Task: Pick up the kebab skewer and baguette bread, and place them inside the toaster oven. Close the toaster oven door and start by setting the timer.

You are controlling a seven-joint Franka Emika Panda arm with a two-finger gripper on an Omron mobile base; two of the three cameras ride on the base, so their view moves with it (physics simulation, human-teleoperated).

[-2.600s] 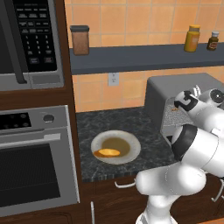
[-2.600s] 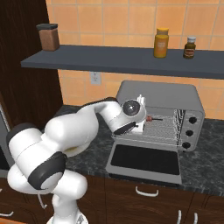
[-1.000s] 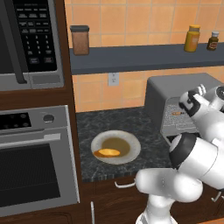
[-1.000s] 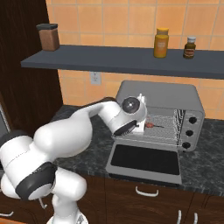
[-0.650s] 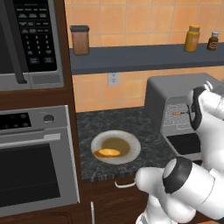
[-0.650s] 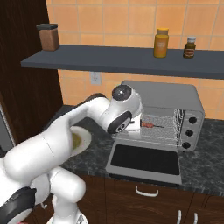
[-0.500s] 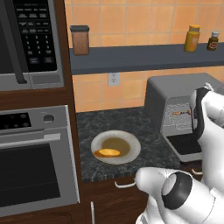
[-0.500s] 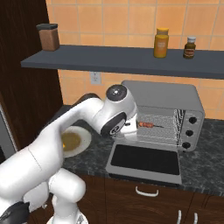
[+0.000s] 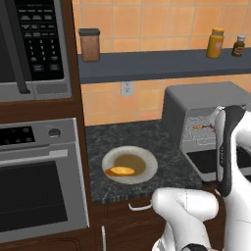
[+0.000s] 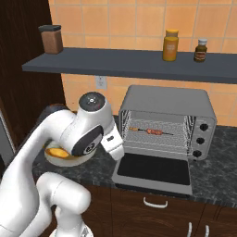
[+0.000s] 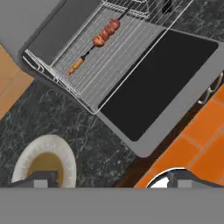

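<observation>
Your kebab skewer (image 10: 149, 132) lies on the wire rack inside the toaster oven (image 10: 166, 124), well apart from the fingers (image 11: 41, 179). In the hand view the skewer (image 11: 97, 39) sits near the top, while the two dark tips rise at the bottom edge, one over the plate (image 11: 61, 151) and the other beyond the bench's (image 11: 57, 113) front edge. The tips stand far apart and hold nothing. The toaster oven door (image 10: 155, 171) is folded down flat onto the bench.

The baguette bread (image 9: 121, 171) rests on the white plate (image 9: 146, 167) on the dark bench (image 9: 132, 137), left of the toaster oven (image 9: 206, 117) and beside the built-in oven (image 9: 39, 181). From the right base view you see a sliver of the loaf (image 10: 55, 152) behind the arm.

Compared with 2.6 s ago, the hand has pulled out of the oven mouth. Then it held the skewer at the opening; a second ago it was still at the rack; now the skewer lies alone on the wires, and the arm has swung back toward the plate. The bread has not moved.

You will find no readable writing beyond the digits on the microwave (image 9: 34, 44) keypad: the labels on the shelf (image 10: 139, 67) jars (image 10: 170, 45) are too small to make out.
</observation>
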